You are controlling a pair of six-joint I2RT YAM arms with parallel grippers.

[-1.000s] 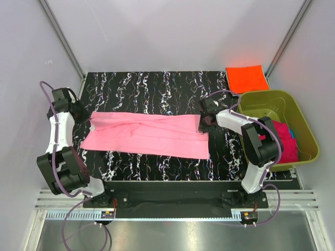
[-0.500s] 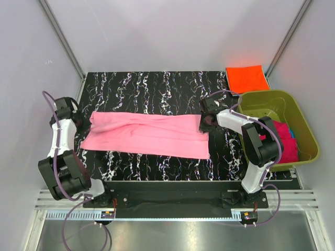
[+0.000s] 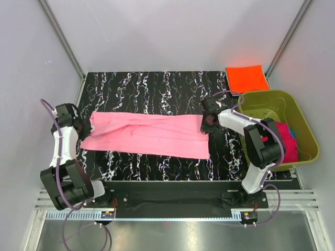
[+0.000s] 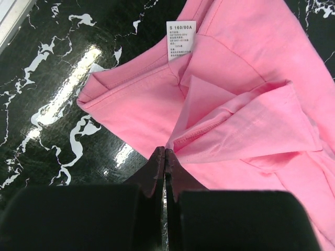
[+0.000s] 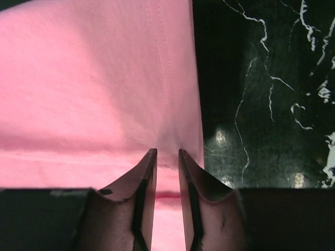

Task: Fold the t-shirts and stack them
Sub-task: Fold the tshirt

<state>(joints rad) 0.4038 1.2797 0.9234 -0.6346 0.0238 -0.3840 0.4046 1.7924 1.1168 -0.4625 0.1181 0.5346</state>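
Observation:
The light pink t-shirt (image 3: 146, 133) lies stretched in a long folded band across the black marbled table (image 3: 157, 86). My left gripper (image 3: 78, 127) is at its left end. In the left wrist view its jaws (image 4: 165, 151) are shut on the corner of a folded sleeve flap of the pink shirt (image 4: 235, 68), below the white size label (image 4: 180, 39). My right gripper (image 3: 205, 123) is at the shirt's right end. Its jaws (image 5: 166, 152) stand narrowly apart, just over the pink fabric (image 5: 94, 78) near the hem. A folded bright orange t-shirt (image 3: 247, 77) lies at the back right.
An olive-green tub (image 3: 309, 130) stands at the right edge and holds the magenta t-shirt (image 3: 285, 138) with a bit of the blue one (image 3: 291, 133) showing. Grey walls close in the table on the left, back and right.
My left gripper has moved toward the near edge along the shirt's left end, shifting that end slightly. The right gripper has stayed at the right end.

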